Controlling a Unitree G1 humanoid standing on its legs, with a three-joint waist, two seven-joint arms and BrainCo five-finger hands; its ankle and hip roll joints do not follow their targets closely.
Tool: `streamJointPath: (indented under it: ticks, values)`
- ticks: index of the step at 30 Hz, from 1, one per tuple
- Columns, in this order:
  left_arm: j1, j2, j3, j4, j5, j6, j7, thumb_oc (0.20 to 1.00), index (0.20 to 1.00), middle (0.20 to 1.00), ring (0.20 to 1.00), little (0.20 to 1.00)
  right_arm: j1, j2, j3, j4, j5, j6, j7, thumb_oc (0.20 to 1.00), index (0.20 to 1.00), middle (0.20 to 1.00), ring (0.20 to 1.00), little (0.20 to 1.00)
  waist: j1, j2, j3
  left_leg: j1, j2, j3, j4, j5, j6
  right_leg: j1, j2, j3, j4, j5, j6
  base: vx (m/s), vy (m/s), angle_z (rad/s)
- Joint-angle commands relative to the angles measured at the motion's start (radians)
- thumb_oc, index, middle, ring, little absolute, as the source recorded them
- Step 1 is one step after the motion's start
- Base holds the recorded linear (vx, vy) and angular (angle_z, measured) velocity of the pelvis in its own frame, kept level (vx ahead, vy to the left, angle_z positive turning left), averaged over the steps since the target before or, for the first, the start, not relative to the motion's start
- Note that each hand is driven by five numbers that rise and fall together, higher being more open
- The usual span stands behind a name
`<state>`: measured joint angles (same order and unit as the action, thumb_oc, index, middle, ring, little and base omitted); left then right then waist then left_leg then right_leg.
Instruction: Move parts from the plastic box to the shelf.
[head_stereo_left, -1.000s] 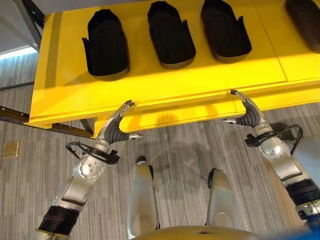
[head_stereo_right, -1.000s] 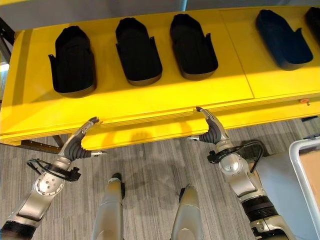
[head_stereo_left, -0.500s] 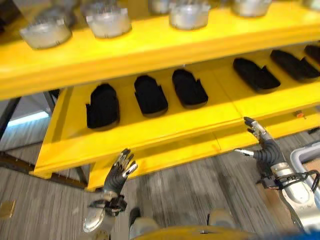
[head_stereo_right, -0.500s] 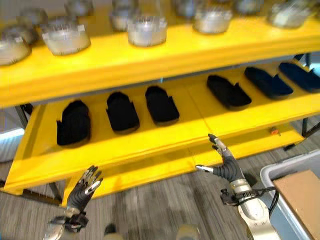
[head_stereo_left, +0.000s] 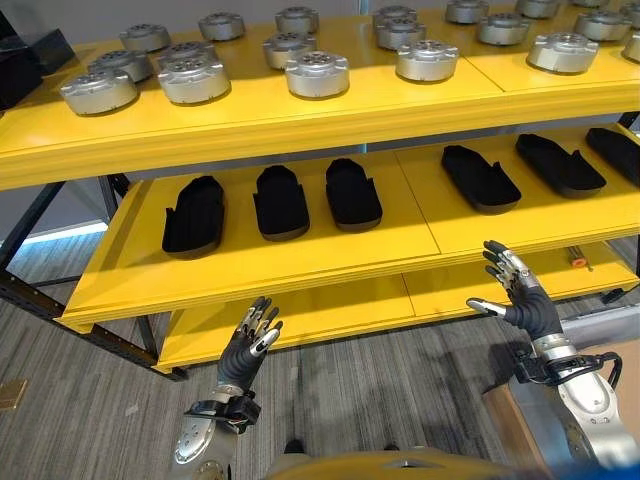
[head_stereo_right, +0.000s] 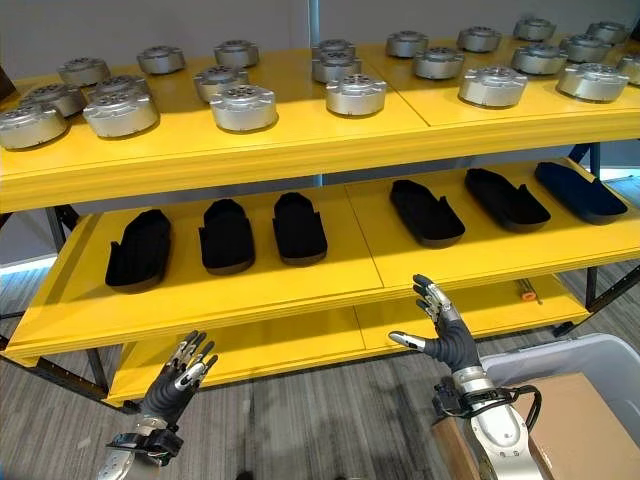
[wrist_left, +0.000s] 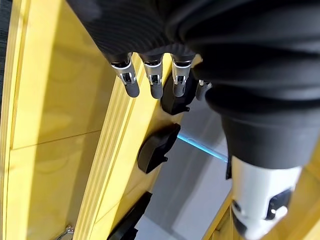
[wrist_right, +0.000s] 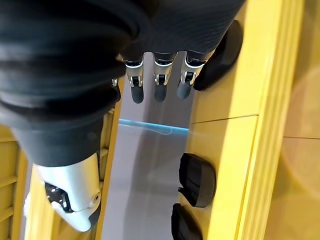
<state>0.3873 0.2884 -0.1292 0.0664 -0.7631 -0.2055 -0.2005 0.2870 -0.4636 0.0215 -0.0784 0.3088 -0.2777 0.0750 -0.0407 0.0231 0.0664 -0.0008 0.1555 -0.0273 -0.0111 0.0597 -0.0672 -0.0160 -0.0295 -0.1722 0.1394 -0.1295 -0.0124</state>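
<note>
Yellow shelf (head_stereo_left: 300, 262) now farther off; both hands' fingers (head_stereo_right: 432, 298) spread, empty.

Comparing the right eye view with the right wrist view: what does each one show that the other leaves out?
The right eye view adds the silver round metal parts on the yellow shelf's top board, the grey plastic box with brown cardboard in it, and the open left hand.

The right wrist view adds a close look along the straight, dark-tipped fingers, with nothing in them.

Shared: the open right hand and the black moulded parts on a lower yellow board.
</note>
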Motion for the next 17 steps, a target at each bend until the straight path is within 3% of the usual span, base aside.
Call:
streamJointPath:
  ticks: [1,8,17]
  values:
    - [-0.011,0.034,0.045,-0.058,0.031,-0.058,0.004,1.0,1.0,1.0,1.0,1.0,-0.039,-0.002,0.022,-0.015,0.034,-0.028,-0.006,1.0,1.0,1.0,1.0,1.0,0.015,-0.031,-0.035,-0.023,-0.021,0.033,-0.019,0.03,-0.002,0.02,-0.163,0.067,-0.055,0.119,0.163,0.02,0.129,-0.15]
    - [-0.059,0.04,0.065,-0.037,0.082,-0.079,0.067,1.0,1.0,1.0,1.0,1.0,-0.091,0.033,0.104,0.04,0.042,0.001,-0.012,1.0,1.0,1.0,1.0,1.0,0.023,-0.061,-0.046,0.003,-0.073,0.077,-0.044,-0.012,0.027,0.017,-0.224,0.102,-0.098,0.172,0.205,0.02,0.112,-0.21]
    - [-0.084,0.032,0.066,-0.029,0.103,-0.082,0.1,1.0,1.0,1.0,1.0,1.0,-0.101,0.036,0.134,0.032,0.039,0.009,-0.01,1.0,1.0,1.0,1.0,1.0,0.023,-0.079,-0.052,0.025,-0.078,0.089,-0.042,-0.031,0.032,0.032,-0.234,0.11,-0.114,0.177,0.21,0.04,0.014,-0.06]
